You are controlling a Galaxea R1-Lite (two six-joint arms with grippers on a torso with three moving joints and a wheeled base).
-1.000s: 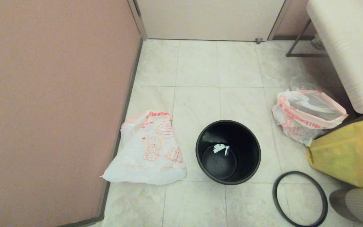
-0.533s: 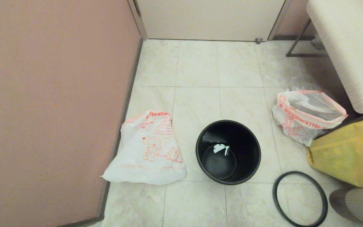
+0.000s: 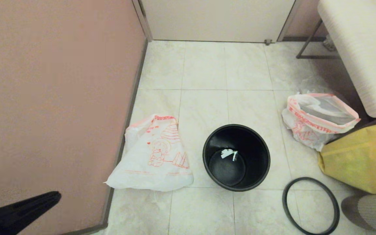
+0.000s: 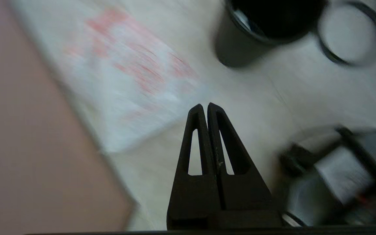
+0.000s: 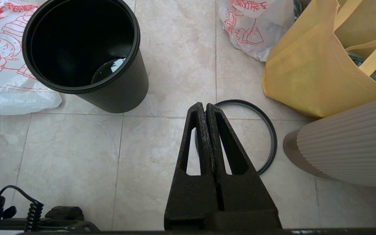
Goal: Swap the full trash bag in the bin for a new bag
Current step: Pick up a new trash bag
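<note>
My left claw (image 4: 205, 106) pressed together, empty, aimed at new bag (image 3: 152, 156) lying flat ahead of it. Bin (image 3: 236, 157) unlined beyond, hoop (image 3: 311, 205) off on floor. Full trash bag (image 3: 318, 119) parked aside. Right claw (image 5: 202, 106) pressed together, idle above hoop.

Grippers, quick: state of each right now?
Left gripper: shut, holding nothing, above the floor near the new bag.
Right gripper: shut, holding nothing, over the hoop.
</note>
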